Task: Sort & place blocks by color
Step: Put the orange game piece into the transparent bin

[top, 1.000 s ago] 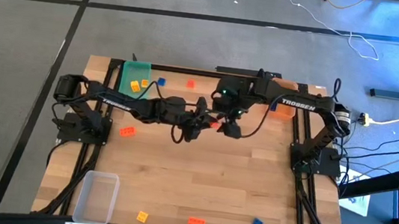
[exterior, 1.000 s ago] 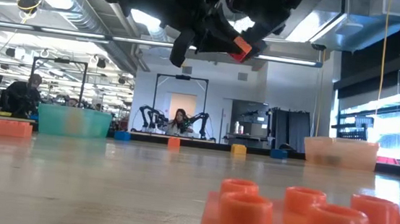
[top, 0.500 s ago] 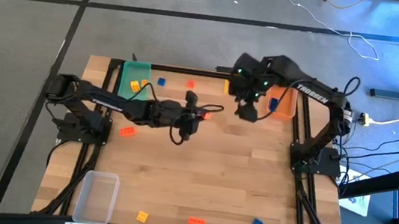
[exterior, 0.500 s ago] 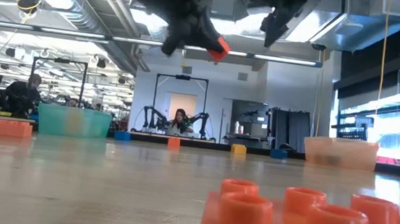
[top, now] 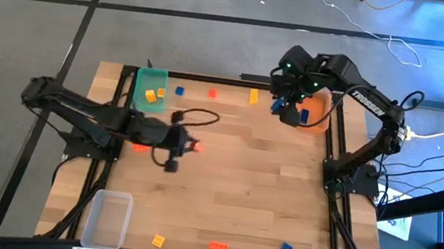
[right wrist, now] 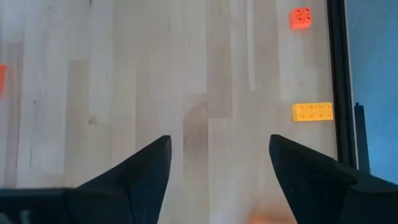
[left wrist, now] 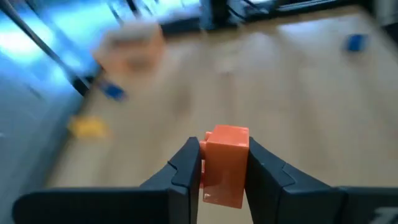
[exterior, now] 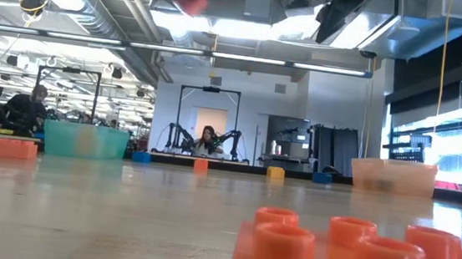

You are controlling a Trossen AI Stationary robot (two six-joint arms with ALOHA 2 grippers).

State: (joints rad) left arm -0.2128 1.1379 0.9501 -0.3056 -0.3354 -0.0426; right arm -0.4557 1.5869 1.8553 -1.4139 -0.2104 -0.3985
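Orange-red block (left wrist: 225,163) sat clamped between the left gripper (top: 189,145) fingers, held above the table (top: 263,205) left of centre. Right gripper (top: 292,113) hung with fingers spread apart and nothing between them, at the far right by the orange bin (top: 318,110). Green bin (top: 151,89) at far left held yellow blocks (top: 155,94). Loose blocks lay along the far edge: blue (top: 179,90), orange-red (top: 212,93), yellow (top: 253,97). Near edge had yellow (top: 158,240), orange-red (top: 219,247), blue (top: 286,248). Clear bin (top: 107,218) sat near left.

Open wood (top: 247,194) between scattered blocks (top: 218,247)
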